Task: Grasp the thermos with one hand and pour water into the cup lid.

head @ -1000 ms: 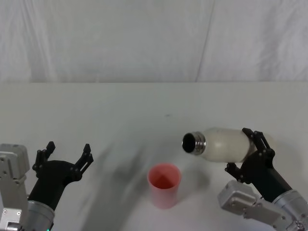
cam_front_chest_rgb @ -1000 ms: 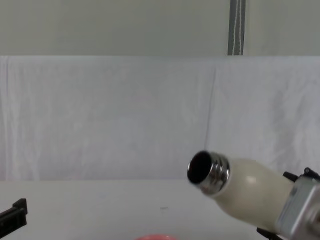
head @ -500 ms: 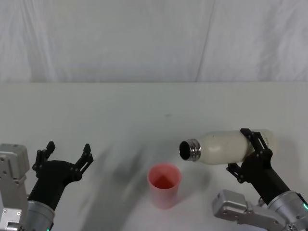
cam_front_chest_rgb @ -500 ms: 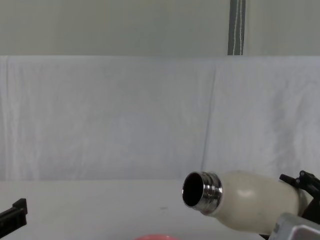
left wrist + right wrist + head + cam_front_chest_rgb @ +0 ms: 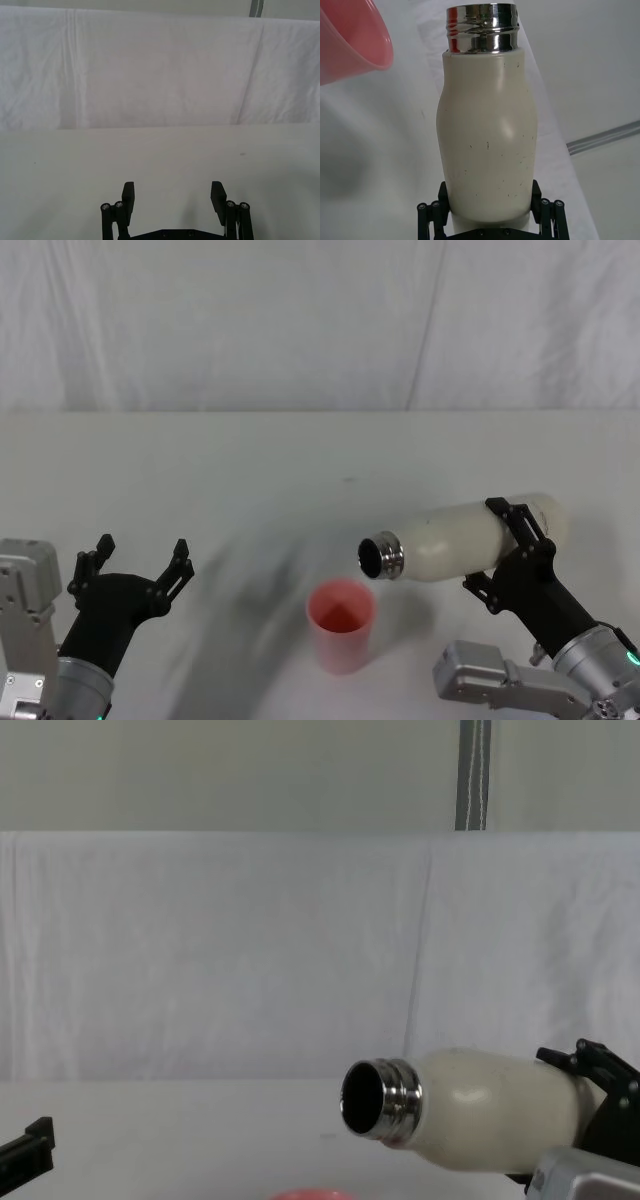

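The cream-white thermos lies almost level in the air, its open steel neck pointing left and slightly down, just above and right of the pink cup lid. My right gripper is shut on the thermos body near its base. In the right wrist view the thermos runs away from the right gripper, with the cup lid beside the neck. The chest view has the thermos at lower right and the cup lid's rim at the bottom edge. My left gripper rests open at the table's near left.
A white cloth hangs as a backdrop behind the table. The left gripper faces bare cloth in its wrist view. A grey pole stands behind the backdrop at the upper right.
The thermos has tipped further down and its neck has moved left toward the cup lid. The right gripper rolled with it. The left arm has stayed still.
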Available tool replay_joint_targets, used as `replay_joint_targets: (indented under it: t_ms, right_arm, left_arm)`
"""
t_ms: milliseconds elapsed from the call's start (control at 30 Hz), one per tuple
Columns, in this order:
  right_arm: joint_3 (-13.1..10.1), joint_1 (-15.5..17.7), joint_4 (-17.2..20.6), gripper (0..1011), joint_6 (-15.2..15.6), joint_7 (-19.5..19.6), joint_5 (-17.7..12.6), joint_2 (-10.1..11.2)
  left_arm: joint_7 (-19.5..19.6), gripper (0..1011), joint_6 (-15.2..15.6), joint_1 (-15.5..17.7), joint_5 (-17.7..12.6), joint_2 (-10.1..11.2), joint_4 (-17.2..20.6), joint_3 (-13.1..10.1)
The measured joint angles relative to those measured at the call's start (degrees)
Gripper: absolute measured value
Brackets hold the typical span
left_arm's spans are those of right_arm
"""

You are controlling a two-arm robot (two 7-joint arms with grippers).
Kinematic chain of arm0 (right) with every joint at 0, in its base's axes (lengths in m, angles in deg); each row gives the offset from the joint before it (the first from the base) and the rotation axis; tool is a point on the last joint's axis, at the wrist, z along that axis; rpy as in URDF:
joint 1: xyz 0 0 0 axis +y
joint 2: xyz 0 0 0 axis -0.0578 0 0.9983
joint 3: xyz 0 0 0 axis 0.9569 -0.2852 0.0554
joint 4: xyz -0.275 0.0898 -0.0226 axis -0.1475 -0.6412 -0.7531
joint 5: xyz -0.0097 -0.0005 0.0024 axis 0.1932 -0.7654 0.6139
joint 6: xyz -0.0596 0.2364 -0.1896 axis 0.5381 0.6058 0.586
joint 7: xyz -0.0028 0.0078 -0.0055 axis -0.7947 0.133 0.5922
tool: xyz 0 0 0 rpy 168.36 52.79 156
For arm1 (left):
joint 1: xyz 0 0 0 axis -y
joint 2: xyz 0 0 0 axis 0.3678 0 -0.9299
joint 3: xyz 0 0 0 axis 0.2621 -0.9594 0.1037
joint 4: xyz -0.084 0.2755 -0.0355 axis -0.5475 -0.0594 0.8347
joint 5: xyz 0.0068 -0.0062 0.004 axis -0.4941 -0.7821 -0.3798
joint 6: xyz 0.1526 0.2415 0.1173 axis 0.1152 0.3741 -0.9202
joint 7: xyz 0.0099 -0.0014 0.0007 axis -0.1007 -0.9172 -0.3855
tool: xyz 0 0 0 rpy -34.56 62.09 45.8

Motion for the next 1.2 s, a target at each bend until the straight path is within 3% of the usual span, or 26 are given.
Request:
replay_joint_targets:
  t_ms: [400,1200]
  right_arm:
    - [1.0,-0.8,1.1,950,0.7,-0.9,1.7,1.8]
    - [3.0,-3.8,-0.1,950,1.4,-1.2,4.0,2.9]
  left_arm:
    - [0.0,1001,0.0,0.0,0.0,0.0,0.0,0.0]
    - [0.0,1001,0.0,0.0,0.0,0.0,0.0,0.0]
